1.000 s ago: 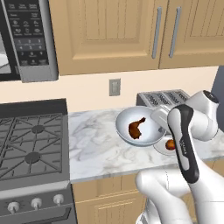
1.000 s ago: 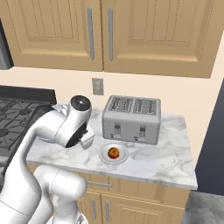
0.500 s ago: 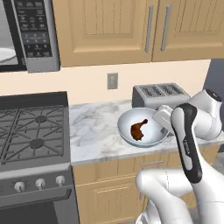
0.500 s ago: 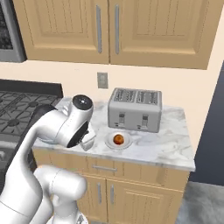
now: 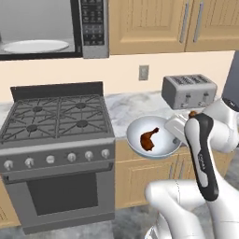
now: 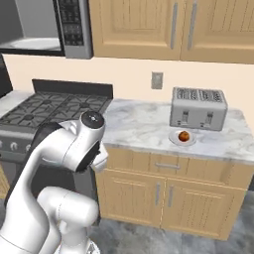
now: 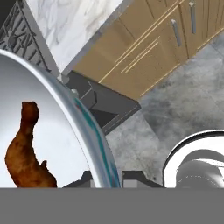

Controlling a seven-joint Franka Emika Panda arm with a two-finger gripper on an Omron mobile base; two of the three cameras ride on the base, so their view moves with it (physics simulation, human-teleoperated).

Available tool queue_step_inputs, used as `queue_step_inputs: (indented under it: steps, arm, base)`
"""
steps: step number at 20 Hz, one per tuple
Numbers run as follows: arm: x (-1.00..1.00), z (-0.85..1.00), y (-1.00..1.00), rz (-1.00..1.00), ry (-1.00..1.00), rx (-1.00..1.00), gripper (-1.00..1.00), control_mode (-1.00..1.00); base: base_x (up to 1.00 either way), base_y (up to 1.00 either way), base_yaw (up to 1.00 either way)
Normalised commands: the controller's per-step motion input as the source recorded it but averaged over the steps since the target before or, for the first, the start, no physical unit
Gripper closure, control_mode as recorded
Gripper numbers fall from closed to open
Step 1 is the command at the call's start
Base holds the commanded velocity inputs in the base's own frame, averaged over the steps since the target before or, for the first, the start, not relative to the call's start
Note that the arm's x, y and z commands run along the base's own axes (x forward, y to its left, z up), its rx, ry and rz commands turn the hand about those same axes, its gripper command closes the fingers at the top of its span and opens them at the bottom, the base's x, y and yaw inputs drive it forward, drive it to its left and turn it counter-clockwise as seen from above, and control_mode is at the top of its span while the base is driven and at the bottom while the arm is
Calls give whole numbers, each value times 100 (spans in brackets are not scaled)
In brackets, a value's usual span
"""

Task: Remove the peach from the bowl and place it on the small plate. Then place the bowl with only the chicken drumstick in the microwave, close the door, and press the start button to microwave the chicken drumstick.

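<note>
Since the earlier frames the bowl has been lifted off the counter; the base has been driven left, so more of the stove is now in view.

One bowl (image 5: 154, 137) is held in the air in front of the cabinets, just right of the stove (image 5: 56, 119); its rim is pinched by the closed gripper (image 7: 107, 178); one chicken drumstick (image 5: 148, 139) is carried inside. One peach (image 6: 184, 135) is seen on one small plate (image 6: 175, 140), before one four-slot toaster (image 6: 197, 107) on the marble counter (image 6: 139, 124). One microwave (image 5: 91, 28) is mounted above the stove; its keypad writing cannot be read. The arm is bent sharply, its forearm folded back toward the base.
</note>
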Motion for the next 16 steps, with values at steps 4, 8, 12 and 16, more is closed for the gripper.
queue_step_inputs:
  steps: [4,8,12,16]
  arm:
    - [0,0,0,0,0,0,100,100]
    - [0,0,0,0,0,0,100,100]
    - [0,0,0,0,0,0,100,100]
    - [0,0,0,0,0,0,100,100]
  base:
    - [4,100,0]
    - [46,94,0]
    - [33,72,0]
    - [71,33,0]
